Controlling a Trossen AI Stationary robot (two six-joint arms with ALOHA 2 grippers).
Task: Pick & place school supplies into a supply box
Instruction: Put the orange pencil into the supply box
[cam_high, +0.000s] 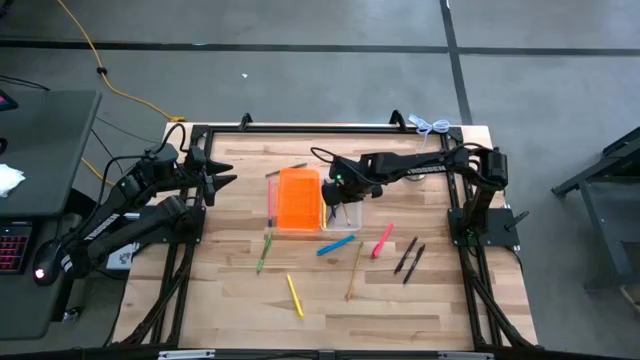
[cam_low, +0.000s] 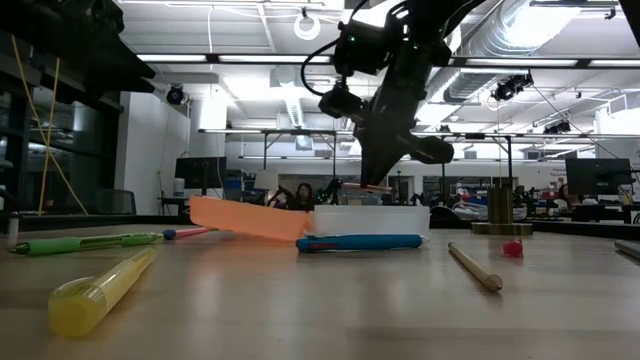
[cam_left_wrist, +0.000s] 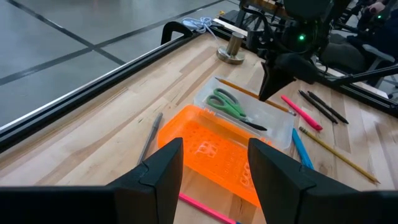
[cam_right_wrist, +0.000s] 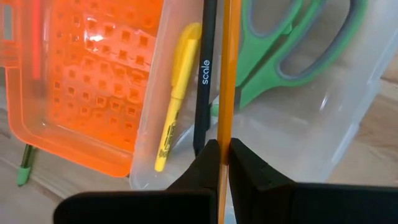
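Wooden table (cam_high: 240, 300): carries pencil box (cam_high: 298, 200) under right claw (cam_high: 335, 193). Near-side of claw: blue pen (cam_high: 335, 245), green pen (cam_high: 264, 252), yellow marker (cam_high: 295, 296), tan pencil (cam_high: 354, 271), pink marker (cam_high: 382, 241), two black pens (cam_high: 408, 260). Possibly a grey pencil (cam_left_wrist: 150, 135) beyond box.

Robotics lab — exposed ceiling ducts (cam_low: 560, 25), strip lights, monitors (cam_low: 598, 175), concrete floor (cam_high: 300, 70)
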